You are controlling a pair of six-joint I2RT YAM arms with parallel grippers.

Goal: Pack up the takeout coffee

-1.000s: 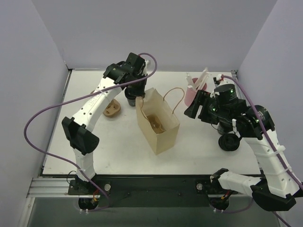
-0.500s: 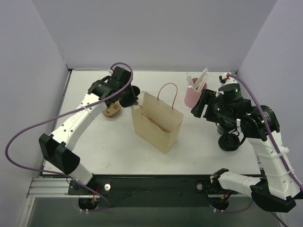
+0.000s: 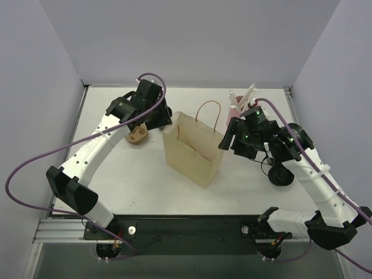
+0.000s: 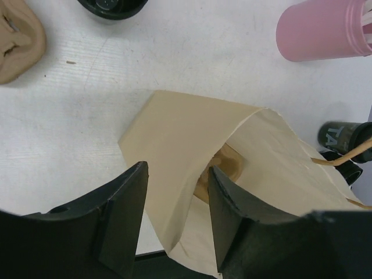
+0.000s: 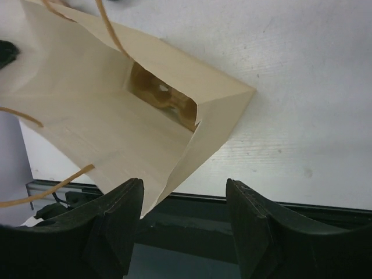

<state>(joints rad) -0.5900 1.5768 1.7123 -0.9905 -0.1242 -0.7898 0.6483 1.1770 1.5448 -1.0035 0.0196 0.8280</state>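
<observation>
The paper bag (image 3: 192,148) stands open in the middle of the surface (image 3: 133,180). A brown cardboard insert (image 5: 163,96) lies flat on its bottom, probably to seat cups. A dark cup (image 4: 343,133) stands outside, just past the bag, so the coffee looks not yet packed. The left gripper (image 4: 177,174) hovers part-open over the bag's rim, holding nothing. The right gripper (image 5: 183,192) hangs wide and empty above one corner. Only the wrist views see down to the insert. The top view alone shows both arms flanking the bag.

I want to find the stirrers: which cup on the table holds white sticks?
The pink cup, with white sticks poking from its mouth; the other cup near the paper bag is black with white lettering.
</observation>
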